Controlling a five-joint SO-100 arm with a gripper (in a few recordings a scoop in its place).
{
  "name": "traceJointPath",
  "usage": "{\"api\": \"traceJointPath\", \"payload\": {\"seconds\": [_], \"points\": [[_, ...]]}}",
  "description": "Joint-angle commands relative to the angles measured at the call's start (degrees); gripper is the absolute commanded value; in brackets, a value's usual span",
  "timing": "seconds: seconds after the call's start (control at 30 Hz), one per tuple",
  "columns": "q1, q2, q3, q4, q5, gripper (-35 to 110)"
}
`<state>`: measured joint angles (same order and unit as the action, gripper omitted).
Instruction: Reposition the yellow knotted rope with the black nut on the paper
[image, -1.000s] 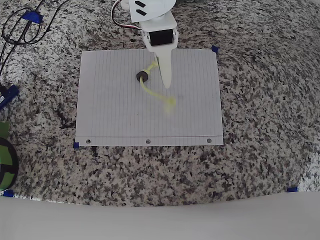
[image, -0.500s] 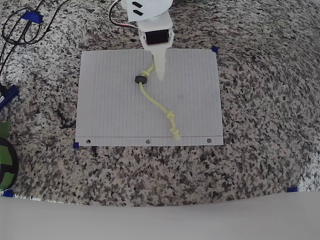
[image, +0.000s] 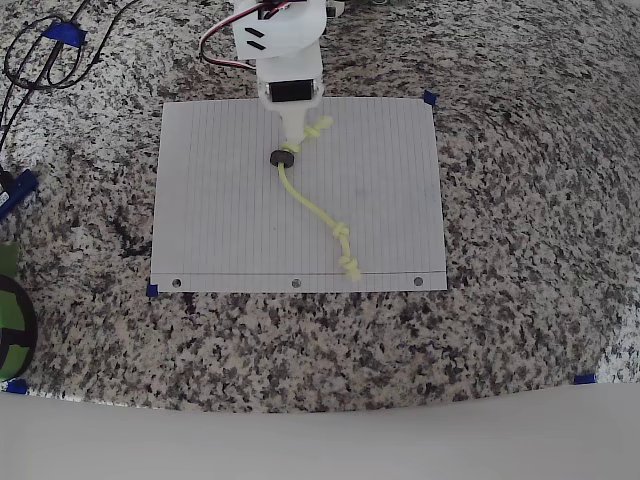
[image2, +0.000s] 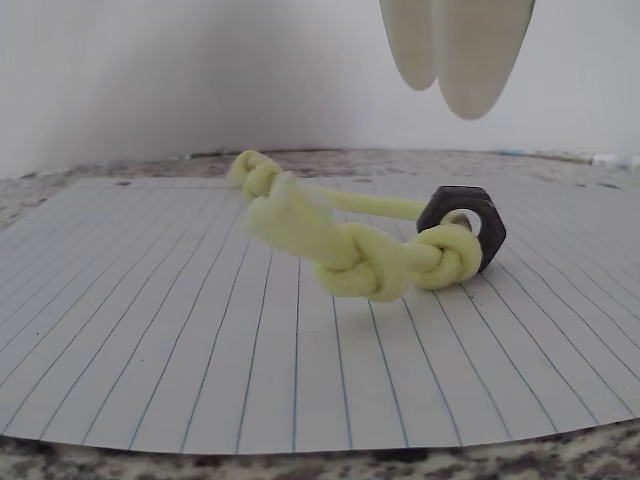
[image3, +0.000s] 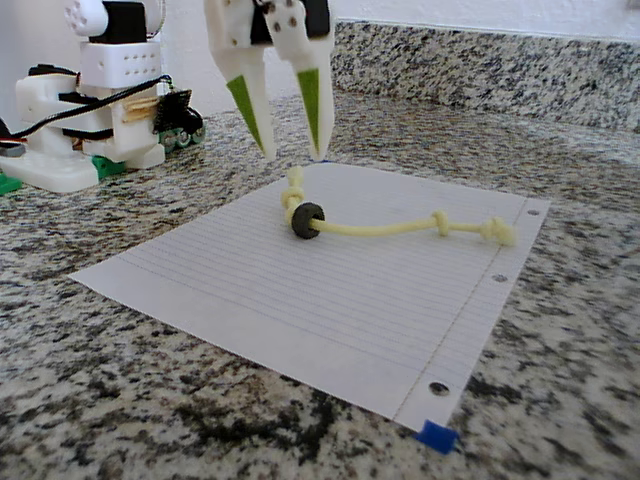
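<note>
The yellow knotted rope (image: 314, 203) lies flat on the paper (image: 220, 220), running from a knot near the sheet's top edge down to a frayed knot by the punched holes. The black nut (image: 284, 157) is threaded on it close to the upper knot. In the fixed view the rope (image3: 380, 229) and nut (image3: 306, 220) rest on the paper (image3: 300, 300). My gripper (image3: 295, 152) hangs open above the knotted end, holding nothing. In the wrist view the fingertips (image2: 470, 70) hover over the nut (image2: 465, 225) and the rope's knot (image2: 350, 265).
Granite counter (image: 520, 330) surrounds the sheet, with blue tape marks (image: 429, 98) at the corners. Cables (image: 40, 55) lie at the overhead view's top left and a green object (image: 10, 315) at its left edge. The arm's base (image3: 95, 110) stands at the left in the fixed view.
The rope's lower end dropped and settled flat on the paper. The gripper drew back up and left toward the sheet's top edge, leaving the rope's upper knot uncovered.
</note>
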<state>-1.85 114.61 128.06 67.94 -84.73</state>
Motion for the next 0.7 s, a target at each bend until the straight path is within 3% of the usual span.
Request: {"api": "traceJointPath", "payload": {"seconds": [0.0, 0.13, 0.53, 0.67], "points": [[-0.35, -1.32, -0.44, -0.97, 1.67, 49], [-1.67, -1.93, -0.44, -3.43, 6.15, 55], [-3.25, -5.10, -0.44, -5.71, 26.02, 57], [-3.08, -5.19, -0.26, -4.75, 28.56, 56]]}}
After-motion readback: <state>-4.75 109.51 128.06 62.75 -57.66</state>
